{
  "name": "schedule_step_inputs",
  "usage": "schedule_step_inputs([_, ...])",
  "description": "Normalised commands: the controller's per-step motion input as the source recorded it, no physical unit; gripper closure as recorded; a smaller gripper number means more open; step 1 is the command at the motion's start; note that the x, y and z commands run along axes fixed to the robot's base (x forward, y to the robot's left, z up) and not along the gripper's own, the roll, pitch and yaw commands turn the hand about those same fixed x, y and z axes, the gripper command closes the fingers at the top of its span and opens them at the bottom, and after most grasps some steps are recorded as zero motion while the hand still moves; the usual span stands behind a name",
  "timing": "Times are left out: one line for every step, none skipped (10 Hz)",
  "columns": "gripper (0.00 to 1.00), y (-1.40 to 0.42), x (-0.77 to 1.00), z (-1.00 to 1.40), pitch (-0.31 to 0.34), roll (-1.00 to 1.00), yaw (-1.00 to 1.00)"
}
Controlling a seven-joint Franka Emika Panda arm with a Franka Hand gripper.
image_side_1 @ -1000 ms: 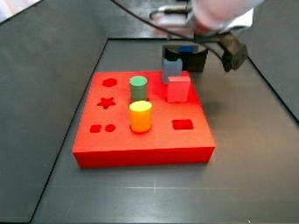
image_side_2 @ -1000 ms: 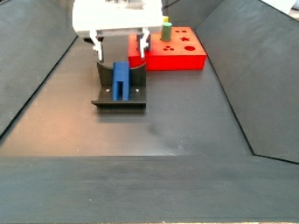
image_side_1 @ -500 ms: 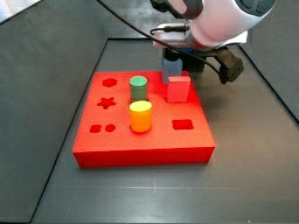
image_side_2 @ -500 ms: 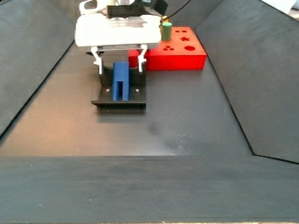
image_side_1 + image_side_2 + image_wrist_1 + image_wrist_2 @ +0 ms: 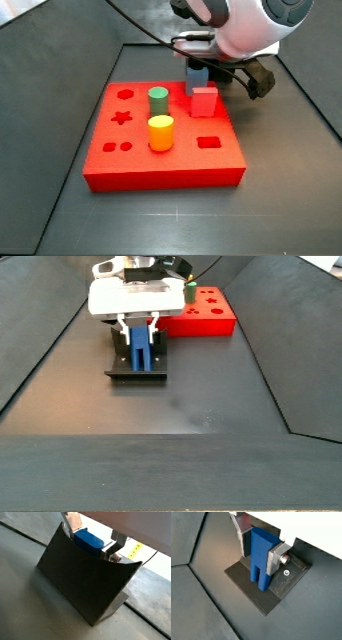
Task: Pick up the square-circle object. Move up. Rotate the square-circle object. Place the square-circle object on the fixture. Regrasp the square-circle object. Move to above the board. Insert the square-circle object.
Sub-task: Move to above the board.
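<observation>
Blue square-circle object [image 5: 260, 554] rests on the fixture [image 5: 271, 597], the gripper [image 5: 260, 542] straddling it, silver fingers [image 5: 276, 558] flanking, seemingly not yet clamped; for regrasping, I'd centre both pads squarely before squeezing

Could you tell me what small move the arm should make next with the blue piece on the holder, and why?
Probably close the tool on the dark blue pronged piece. In a wrist view its silver fingers flank the piece, which rests on the dark angled fixture; whether the pads touch it I cannot tell. In a side view the tool sits low over the fixture, so the regrasp seems due.
</observation>
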Motion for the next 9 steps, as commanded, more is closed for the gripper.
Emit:
schedule_step_inputs([1.00, 0.08, 0.08, 1.00, -0.061, -0.07, -0.28])
schedule_step_inputs([1.00, 0.08, 0.08, 1.00, -0.060, -0.07, -0.28])
schedule_step_inputs([1.00, 0.08, 0.07, 1.00, -0.017, -0.08, -0.26])
schedule_step_inputs([1.00, 0.08, 0.06, 1.00, 0.015, -0.08, -0.23])
schedule_step_inputs([1.00, 0.08, 0.05, 1.00, 0.056, -0.07, -0.18])
schedule_step_inputs([1.00, 0.08, 0.05, 1.00, 0.090, -0.07, -0.14])
schedule_step_inputs([1.00, 0.08, 0.05, 1.00, 0.110, -0.06, -0.11])
schedule_step_inputs([1.00, 0.07, 0.04, 1.00, 0.156, -0.06, -0.05])
schedule_step_inputs([1.00, 0.07, 0.04, 1.00, 0.170, -0.06, -0.03])
